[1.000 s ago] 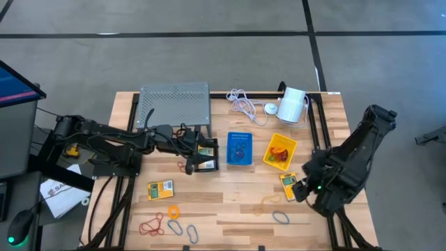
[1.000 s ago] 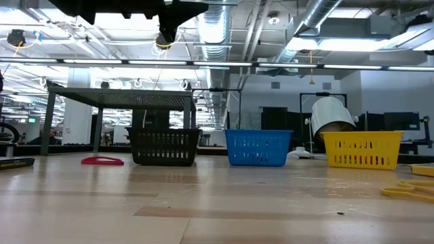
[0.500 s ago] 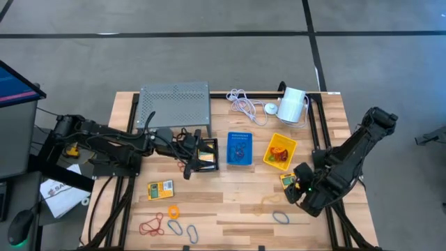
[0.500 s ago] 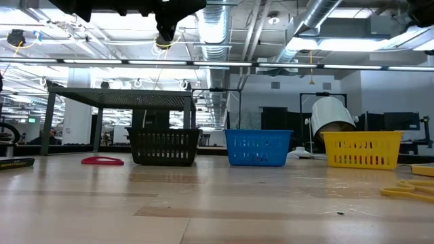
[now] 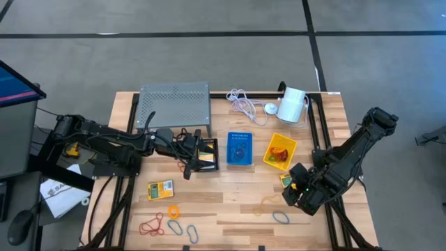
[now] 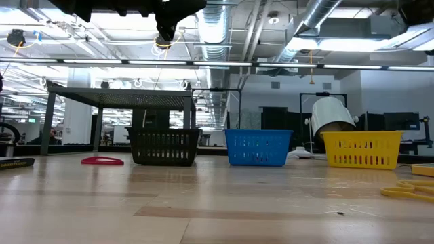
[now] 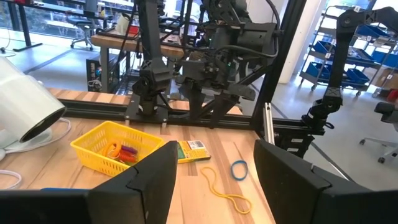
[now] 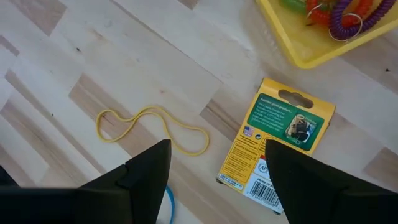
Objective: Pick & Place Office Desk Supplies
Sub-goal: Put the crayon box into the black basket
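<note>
Black point(image 5: 207, 154), blue point(image 5: 240, 150) and yellow point(image 5: 279, 152) bins stand in a row mid-table; the yellow one holds several coloured loops point(image 8: 323, 15). My right gripper point(image 8: 219, 180) hangs open, pointing steeply down over a yellow card packet point(image 8: 280, 140) that lies flat by a yellow loop point(image 8: 149, 130) and a blue loop point(image 5: 280, 217). My left gripper point(image 7: 216, 180) is open and level above the black bin's near side point(image 5: 197, 164), with nothing between its fingers. A second card packet point(image 5: 160, 189) and several loops point(image 5: 171, 224) lie at the near left.
At the far edge are a grey perforated shelf point(image 5: 174, 103), a coiled white cable point(image 5: 244, 104) and a white cylinder device point(image 5: 293, 104). A red loop point(image 6: 102, 160) lies left of the black bin. Black frame rails point(image 5: 322, 132) run along the table's right side.
My right gripper has moved toward the table's left and sunk a little, rolling about its own axis, and now hangs over the card packet beside the yellow bin. It has stayed open.
</note>
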